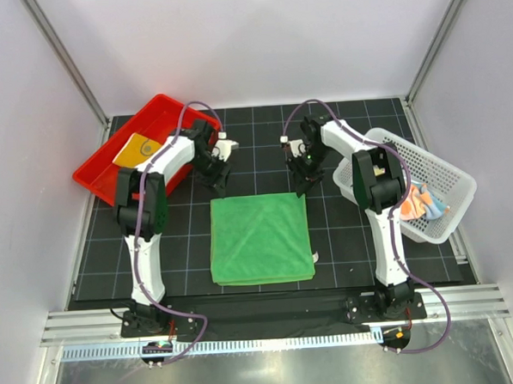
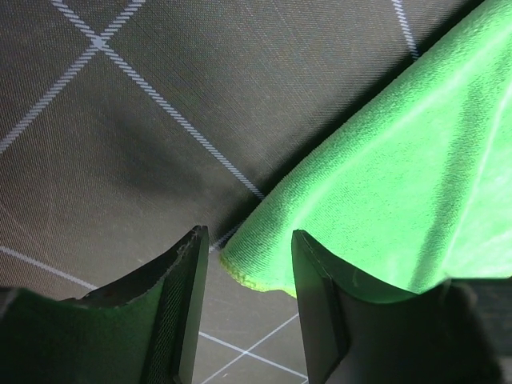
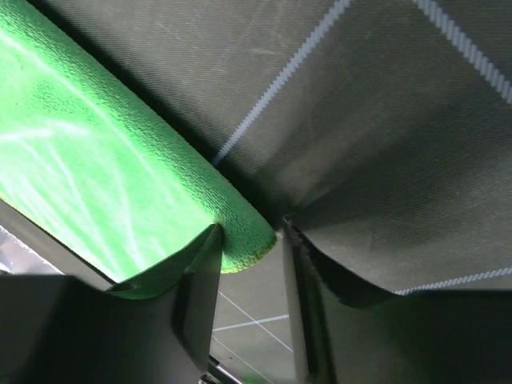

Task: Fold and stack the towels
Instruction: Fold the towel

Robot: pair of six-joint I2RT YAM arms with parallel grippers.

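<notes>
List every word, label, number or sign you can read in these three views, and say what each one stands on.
No text can be read in any view.
Yellow-orange towel in the red tray: a grey mark, too small to read.
Green towel: plain, with no print; the white tag at its edge is too small to read.

The left gripper [image 2: 246, 237] points down at a dark mat [image 2: 160, 96] with white grid lines. Its jaws stand apart, and a corner of the green towel [image 2: 400, 176] lies between them.
</notes>
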